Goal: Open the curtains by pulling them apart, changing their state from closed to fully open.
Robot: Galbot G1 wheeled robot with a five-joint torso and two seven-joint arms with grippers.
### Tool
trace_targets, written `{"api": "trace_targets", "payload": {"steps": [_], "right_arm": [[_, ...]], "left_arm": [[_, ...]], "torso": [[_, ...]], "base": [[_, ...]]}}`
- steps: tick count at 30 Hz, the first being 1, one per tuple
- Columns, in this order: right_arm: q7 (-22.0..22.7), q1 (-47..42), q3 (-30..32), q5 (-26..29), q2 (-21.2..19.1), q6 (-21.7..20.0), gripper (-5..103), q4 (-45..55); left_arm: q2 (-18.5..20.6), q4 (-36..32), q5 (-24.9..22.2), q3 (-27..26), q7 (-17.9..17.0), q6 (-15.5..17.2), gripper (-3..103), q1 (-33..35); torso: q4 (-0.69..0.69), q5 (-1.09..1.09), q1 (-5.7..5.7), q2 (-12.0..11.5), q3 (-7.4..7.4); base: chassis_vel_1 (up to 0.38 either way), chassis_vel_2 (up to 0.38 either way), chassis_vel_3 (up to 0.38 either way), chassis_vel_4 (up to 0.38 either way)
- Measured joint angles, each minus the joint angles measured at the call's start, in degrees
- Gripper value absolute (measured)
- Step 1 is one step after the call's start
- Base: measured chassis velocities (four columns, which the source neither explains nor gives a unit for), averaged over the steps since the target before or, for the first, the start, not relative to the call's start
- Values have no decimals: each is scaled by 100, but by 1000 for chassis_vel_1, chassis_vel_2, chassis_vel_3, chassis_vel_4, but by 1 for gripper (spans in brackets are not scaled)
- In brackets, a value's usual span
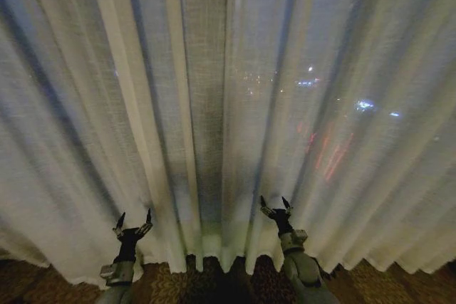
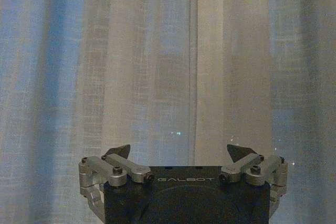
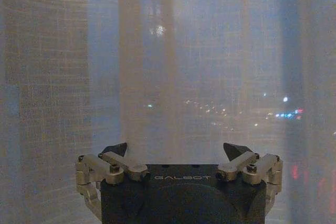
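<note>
Sheer off-white curtains hang closed across the whole window, so nothing is opened yet. The left gripper and right gripper stand near their lower part, fingers spread, holding nothing.

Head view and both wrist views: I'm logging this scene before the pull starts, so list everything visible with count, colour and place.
curtains: two sheer panels, off-white, pleated, closed across the whole window, hems reaching the floor.
city lights: several, white, blue and red, glowing through the fabric on the right side.
carpet: one, dark brown patterned, along the bottom below the hems.
left gripper: one, black and silver, open, low left, in front of the fabric.
right gripper: one, black and silver, open, low, right of centre, in front of the fabric.
</note>
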Motion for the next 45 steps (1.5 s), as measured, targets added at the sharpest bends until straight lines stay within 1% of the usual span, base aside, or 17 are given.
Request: {"api": "trace_targets", "payload": {"steps": [3, 6, 9, 11, 14, 21, 30, 33, 35, 36, 38, 39, 40, 42, 45], "right_arm": [[153, 257, -114, -128, 19, -110, 100, -207], [178, 433, -192, -174, 49, -150, 100, -356], [241, 732, -420, -283, 163, -222, 100, -539], [248, 751, -445, -293, 177, -225, 100, -555], [335, 1034, -686, -378, 361, -261, 100, -811], [465, 1415, -721, -402, 503, -263, 100, -1325], [846, 1533, -527, -524, 445, -339, 100, -1610], [877, 1545, -480, -521, 414, -291, 84, -1647], [877, 1550, -479, -520, 412, -279, 84, -1647], [863, 1554, -485, -512, 411, -246, 73, -1634], [854, 1553, -492, -508, 410, -236, 73, -1621], [828, 1545, -509, -500, 413, -214, 62, -1574], [795, 1527, -522, -492, 416, -199, 57, -1533], [770, 1514, -532, -484, 416, -183, 57, -1509], [725, 1490, -546, -477, 421, -137, 41, -1466]], "left_arm": [[0, 0, 0, 0, 0, 0, 100, 3], [0, 0, 0, 0, 0, 0, 100, 5], [0, 0, 0, 0, 0, 0, 100, 4], [-1, 0, 0, 0, 0, 0, 100, 4], [0, 0, 0, 0, 0, 0, 100, 2], [0, 0, 0, 0, 0, 0, 100, 3], [0, 0, 0, 0, 0, 0, 100, 3], [0, 0, 0, 0, 0, 0, 100, 3], [0, 0, 0, 0, 0, -1, 100, 3], [0, 0, 0, 0, 0, -1, 100, 3], [0, 0, 0, 0, 0, -1, 100, 3], [0, 0, 0, 0, 0, -1, 100, 3], [0, 0, 0, 0, 0, 0, 100, 3], [0, 0, 0, 0, 0, -1, 100, 3], [0, 0, 0, 0, 0, -1, 100, 3]], "torso": [[1, 1, -15, 9, -6], [0, 1, -15, 9, -5], [1, 0, -10, 6, -3], [1, 0, -8, 5, -3], [1, -1, -2, 2, -1], [1, 2, -7, 4, -2], [0, 0, -6, 4, -2], [0, 1, -6, 4, -2], [0, 1, -6, 4, -2], [0, 1, -6, 4, -2], [0, 1, -6, 4, -2], [0, 0, -6, 4, -2], [1, 0, -6, 4, -2], [0, 1, -6, 4, -2], [0, 1, -6, 4, -2]], "base": [[10, -14, -20, 11], [39, -55, -55, 49], [0, 0, 0, 0], [0, 0, 0, 0], [0, 0, 0, 0], [0, 0, 0, 0], [0, 0, 0, 0], [0, 0, 0, 0], [0, 0, 0, 0], [0, 0, 0, 0], [0, 0, 0, 0], [0, 0, 0, 0], [0, 0, 0, 0], [0, 0, 0, 0], [0, 0, 0, 0]]}}
